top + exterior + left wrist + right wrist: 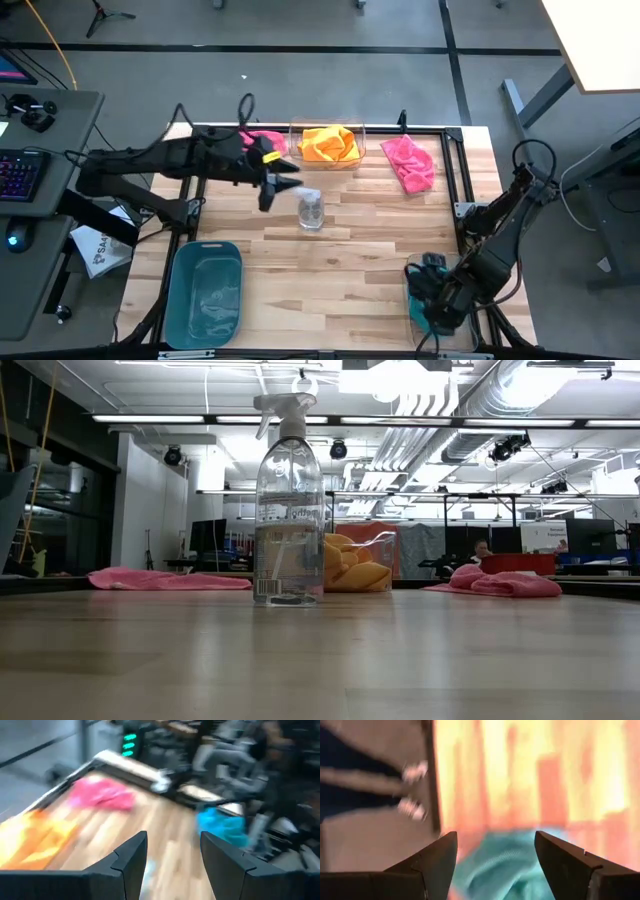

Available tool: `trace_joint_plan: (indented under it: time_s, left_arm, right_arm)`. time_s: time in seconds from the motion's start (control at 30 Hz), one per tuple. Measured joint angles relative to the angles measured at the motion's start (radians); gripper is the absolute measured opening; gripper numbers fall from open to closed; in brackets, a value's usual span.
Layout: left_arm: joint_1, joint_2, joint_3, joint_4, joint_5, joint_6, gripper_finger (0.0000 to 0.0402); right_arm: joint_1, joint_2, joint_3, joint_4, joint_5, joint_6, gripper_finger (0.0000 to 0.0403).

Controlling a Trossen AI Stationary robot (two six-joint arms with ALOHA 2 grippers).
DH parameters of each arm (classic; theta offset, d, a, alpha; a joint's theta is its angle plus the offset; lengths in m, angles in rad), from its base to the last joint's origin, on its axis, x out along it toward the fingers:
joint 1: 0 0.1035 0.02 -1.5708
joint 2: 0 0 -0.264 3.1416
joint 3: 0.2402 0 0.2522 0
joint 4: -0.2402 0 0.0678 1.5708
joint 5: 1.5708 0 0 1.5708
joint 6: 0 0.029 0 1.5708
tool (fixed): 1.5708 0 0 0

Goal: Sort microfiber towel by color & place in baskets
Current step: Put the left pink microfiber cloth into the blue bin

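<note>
A: Towels? Orange towel sits in the clear basket at the far edge. One pink towel lies loose on the table to that basket's right, another pink one shows behind the left arm. A teal towel is at the near right corner, under the right gripper.

B: Basket there?
A: Probably a clear one under the teal towel, but the arm covers it, so not sure. The teal basket at near left looks empty.

B: Grippers?
A: Right gripper's fingers are spread wide with nothing between them; teal cloth lies just below in the right wrist view. Left gripper is also spread and empty, hovering beside the spray bottle.

B: Step?
A: Teal towel looks dropped off. Next I'd guess pink: one gripper must come down on a loose pink towel, pinch a fold, and carry it to a free basket.

B: View differences?
A: Low view shows the bottle, orange and pink towels, no arms. Only the high view shows both arms and the teal basket.
</note>
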Motion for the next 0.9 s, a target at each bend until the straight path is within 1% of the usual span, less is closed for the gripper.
trace_joint_plan:
  time_s: [0.17,0.23,0.33,0.4,0.47,0.53,0.6,0.67,0.7,0.8,0.9]
  left_arm:
    - [0.048,-0.044,0.0,-0.28,-0.16,-0.172,0.0172]
    - [0.081,-0.039,0.0,-0.401,-0.169,-0.251,0.0172]
    - [0.132,-0.002,0.0,-0.555,-0.169,-0.3,0.0172]
    - [0.179,0.038,0.0,-0.633,-0.168,-0.289,0.0172]
    - [0.245,0.082,-0.014,-0.682,-0.18,-0.238,0.0172]
    - [0.339,0.124,-0.068,-0.695,-0.179,-0.189,0.0172]
    - [0.441,0.166,-0.149,-0.688,-0.106,-0.171,0.0172]
    - [0.519,0.195,-0.247,-0.65,-0.033,-0.16,0.0172]
    - [0.546,0.199,-0.297,-0.619,-0.008,-0.149,0.0172]
    - [0.592,0.193,-0.437,-0.508,0.012,-0.166,0.0172]
    - [0.605,0.16,-0.543,-0.399,-0.028,-0.221,0.0172]
  right_arm:
    - [-0.074,0.0,0.047,-0.007,0.216,-0.086,0.0262]
    - [-0.118,0.0,0.067,-0.046,0.29,-0.084,0.0262]
    - [-0.19,0.0,0.092,-0.118,0.372,-0.057,0.0263]
    - [-0.238,0.0,0.103,-0.162,0.398,-0.055,0.0263]
    - [-0.283,-0.001,0.106,-0.182,0.402,-0.079,0.0263]
    - [-0.321,0.0,0.106,-0.183,0.402,-0.118,0.0263]
    - [-0.35,0.0,0.105,-0.183,0.402,-0.162,0.0263]
    - [-0.371,0.0,0.105,-0.182,0.401,-0.185,0.0263]
    - [-0.378,0.0,0.105,-0.182,0.4,-0.187,0.0263]
    - [-0.384,0.0,0.105,-0.183,0.401,-0.185,0.0263]
    - [-0.383,0.0,0.105,-0.18,0.41,-0.174,0.0263]
